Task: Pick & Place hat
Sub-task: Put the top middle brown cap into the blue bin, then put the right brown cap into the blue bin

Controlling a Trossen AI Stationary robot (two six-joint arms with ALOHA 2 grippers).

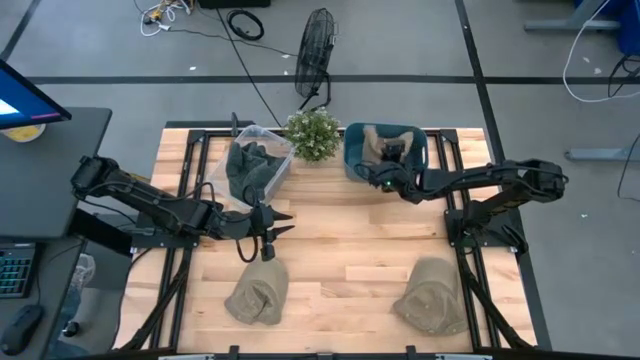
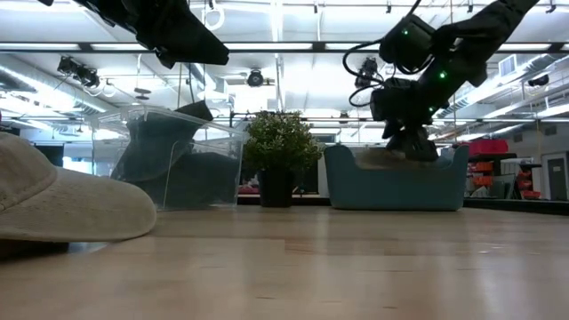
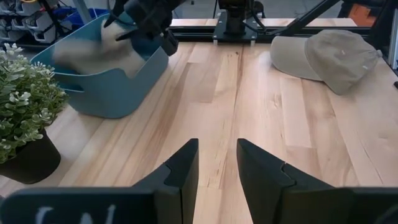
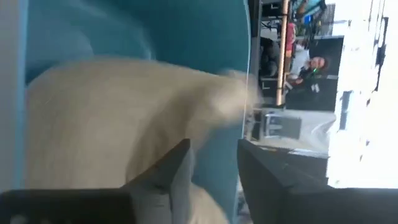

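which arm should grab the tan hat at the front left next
Left. Its open gripper hovers just behind that hat, while the right gripper is away over the blue bin.

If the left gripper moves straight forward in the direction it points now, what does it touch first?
Probably nothing close: the left gripper, fingers open, points along bare table. The blue bin lies to one side of that line, a beige hat to the other.

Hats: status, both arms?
Right gripper open over blue bin, tan hat inside. Left gripper open, empty, mid-table. Two tan hats remain on table. Path clear.
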